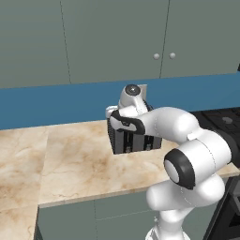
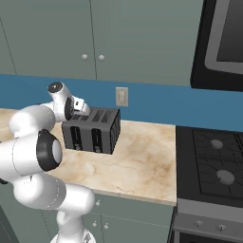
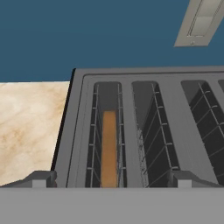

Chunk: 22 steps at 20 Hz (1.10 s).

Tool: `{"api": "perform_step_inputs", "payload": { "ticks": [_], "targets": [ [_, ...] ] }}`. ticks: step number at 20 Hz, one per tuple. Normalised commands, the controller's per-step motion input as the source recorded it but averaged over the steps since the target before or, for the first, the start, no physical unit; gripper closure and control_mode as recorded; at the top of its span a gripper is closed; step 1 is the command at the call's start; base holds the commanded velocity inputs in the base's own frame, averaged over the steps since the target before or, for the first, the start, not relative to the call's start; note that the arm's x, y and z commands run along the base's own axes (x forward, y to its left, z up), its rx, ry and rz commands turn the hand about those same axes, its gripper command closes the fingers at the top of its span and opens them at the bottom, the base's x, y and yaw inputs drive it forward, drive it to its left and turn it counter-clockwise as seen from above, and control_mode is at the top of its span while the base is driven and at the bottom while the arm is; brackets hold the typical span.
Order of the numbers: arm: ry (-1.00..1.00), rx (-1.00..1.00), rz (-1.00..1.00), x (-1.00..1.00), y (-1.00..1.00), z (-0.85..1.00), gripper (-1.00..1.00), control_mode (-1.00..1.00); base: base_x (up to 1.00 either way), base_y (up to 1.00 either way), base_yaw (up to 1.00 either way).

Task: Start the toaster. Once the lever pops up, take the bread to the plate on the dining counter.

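The dark grey toaster (image 2: 102, 126) stands on the marble worktop against the blue backsplash, its two black lever tracks facing the robot. In the hand view I look straight down on its top (image 3: 173, 122). The bread (image 3: 109, 148), a thin brown slice on edge, sits in the leftmost slot, its top below the rim. My gripper (image 3: 113, 180) hangs just above that end of the toaster, open wide, one fingertip (image 3: 41, 178) on each side of the first two slots, with nothing held. In the left base view the arm covers much of the toaster (image 1: 123, 140).
A marble worktop (image 1: 70, 159) spreads left and in front of the toaster. A black stove (image 2: 213, 161) adjoins it on the right, with a dark microwave (image 2: 223, 42) above. A light switch (image 2: 122, 97) sits behind the toaster, and grey-green cabinets (image 1: 112, 37) hang overhead.
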Motion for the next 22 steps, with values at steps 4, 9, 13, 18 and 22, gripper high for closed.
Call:
{"api": "perform_step_inputs", "payload": {
  "ticks": [4,9,13,18,22],
  "targets": [
    [0.0,0.0,0.0,0.0,0.0,0.0,-1.0,-1.0,0.0,0.0,0.0],
    [0.0,0.0,0.0,0.0,0.0,0.0,-1.0,-1.0,0.0,0.0,0.0],
    [0.0,0.0,0.0,0.0,0.0,0.0,-1.0,-1.0,0.0,0.0,0.0],
    [0.0,0.0,0.0,0.0,0.0,0.0,-1.0,-1.0,0.0,0.0,0.0],
    [0.0,0.0,0.0,0.0,0.0,0.0,-1.0,-1.0,0.0,0.0,0.0]
  ]
}}
